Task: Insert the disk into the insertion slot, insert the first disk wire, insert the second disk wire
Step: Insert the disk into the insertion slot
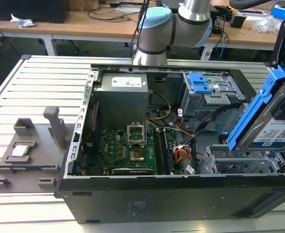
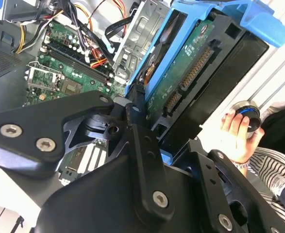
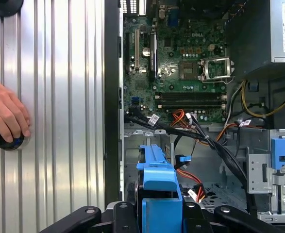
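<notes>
The disk (image 1: 273, 121), a grey drive with a white label in a bright blue carrier, hangs tilted on edge above the open computer case at the exterior view's right. My gripper (image 2: 166, 131) is shut on it, and its black fingers (image 2: 135, 116) press the carrier's sides. In the first wrist view the carrier's blue edge (image 3: 159, 189) sits between the finger bases. The insertion slot (image 1: 229, 162), a silver perforated cage, lies just below the disk, apart from it, and is also seen under the carrier (image 3: 130, 165). Orange and black wires (image 3: 191, 187) with loose connectors run beside the cage.
A taller grey bay unit with a blue latch (image 1: 200, 82) stands behind the cage. The green motherboard (image 1: 132, 150) and grey power supply (image 1: 120, 97) take up the case's middle. A person's hand (image 3: 6, 116) rests on a black knob on the ribbed table. A grey fixture (image 1: 25, 150) sits at the left.
</notes>
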